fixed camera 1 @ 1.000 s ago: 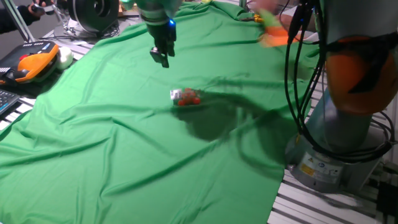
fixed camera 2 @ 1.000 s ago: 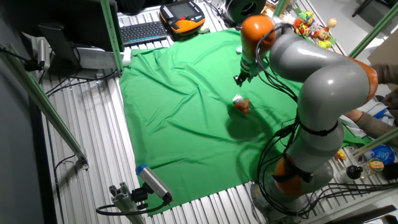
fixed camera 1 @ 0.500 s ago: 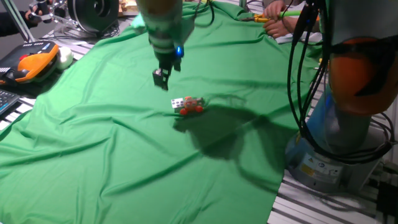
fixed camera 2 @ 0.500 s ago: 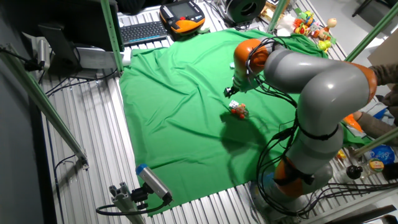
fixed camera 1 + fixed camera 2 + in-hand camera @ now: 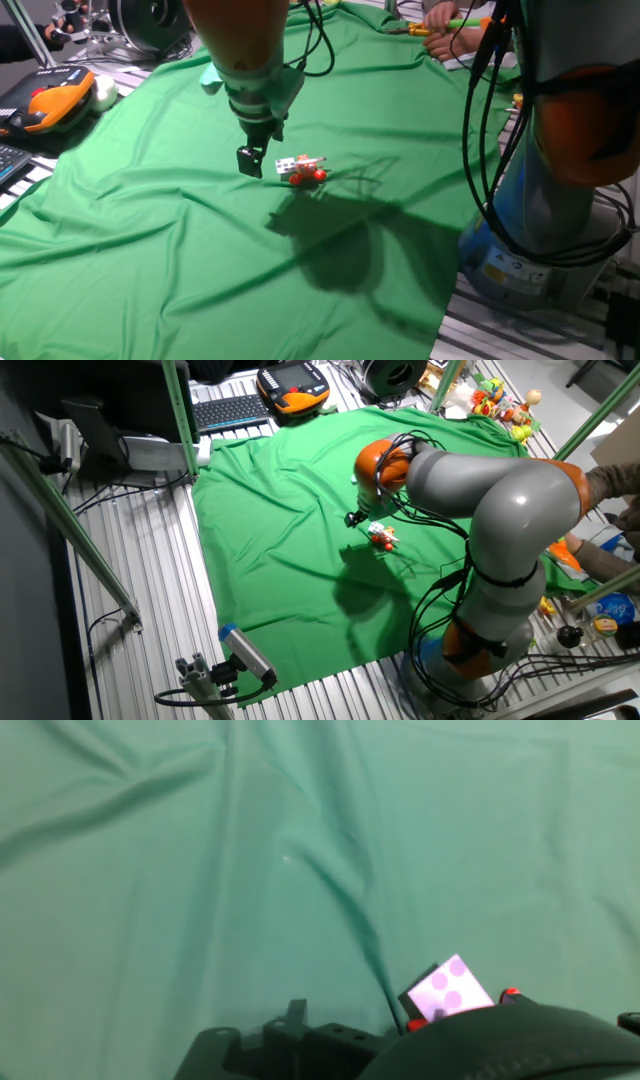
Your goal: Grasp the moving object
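Note:
The moving object (image 5: 304,171) is a tiny toy with red-orange bits and a small white part, lying on the green cloth (image 5: 150,250). It also shows in the other fixed view (image 5: 381,536). My gripper (image 5: 250,161) hangs about a hand's width over the cloth just left of the toy, holding nothing; it also shows in the other fixed view (image 5: 354,518). In the hand view the toy's white dotted part (image 5: 447,988) peeks over the hand's dark body (image 5: 330,1045) at the bottom right. The fingertips are not clearly shown.
The arm's base (image 5: 530,250) stands at the right edge of the cloth. An orange pendant (image 5: 45,100) and a keyboard (image 5: 230,410) lie beyond the far left. A person's hand with an orange and green item (image 5: 450,18) is at the back right. The cloth has folds.
My gripper has come down and forward to about a hand's width above the cloth beside the toy. The toy has drifted slightly to the right and toward the front.

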Available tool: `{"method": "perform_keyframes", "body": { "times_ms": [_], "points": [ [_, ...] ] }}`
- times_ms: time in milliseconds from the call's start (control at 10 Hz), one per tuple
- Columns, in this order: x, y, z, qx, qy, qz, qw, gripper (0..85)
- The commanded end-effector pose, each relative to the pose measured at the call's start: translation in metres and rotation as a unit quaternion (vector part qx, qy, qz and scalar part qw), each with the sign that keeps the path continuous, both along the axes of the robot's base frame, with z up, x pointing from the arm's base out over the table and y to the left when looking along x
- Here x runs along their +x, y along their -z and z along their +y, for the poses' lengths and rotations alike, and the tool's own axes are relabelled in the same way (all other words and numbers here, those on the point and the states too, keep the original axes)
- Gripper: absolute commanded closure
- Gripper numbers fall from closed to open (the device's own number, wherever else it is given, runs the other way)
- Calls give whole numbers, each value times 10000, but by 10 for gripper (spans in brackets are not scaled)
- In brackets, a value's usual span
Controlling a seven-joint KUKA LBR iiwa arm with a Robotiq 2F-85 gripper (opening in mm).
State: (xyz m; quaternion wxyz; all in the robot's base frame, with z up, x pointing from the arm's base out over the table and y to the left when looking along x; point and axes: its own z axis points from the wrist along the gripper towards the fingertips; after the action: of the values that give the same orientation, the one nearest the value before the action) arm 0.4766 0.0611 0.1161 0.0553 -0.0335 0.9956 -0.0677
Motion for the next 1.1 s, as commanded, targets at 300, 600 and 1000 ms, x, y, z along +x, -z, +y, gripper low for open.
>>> {"method": "perform_keyframes", "body": {
  "times_ms": [300, 600, 1000],
  "points": [
    [0, 0, -3, 15, 79, 210, 9997, 0],
    [0, 0, -3, -122, 352, 571, 9977, 0],
    [17, 44, -48, -247, 384, 671, 9967, 0]
  ]
}}
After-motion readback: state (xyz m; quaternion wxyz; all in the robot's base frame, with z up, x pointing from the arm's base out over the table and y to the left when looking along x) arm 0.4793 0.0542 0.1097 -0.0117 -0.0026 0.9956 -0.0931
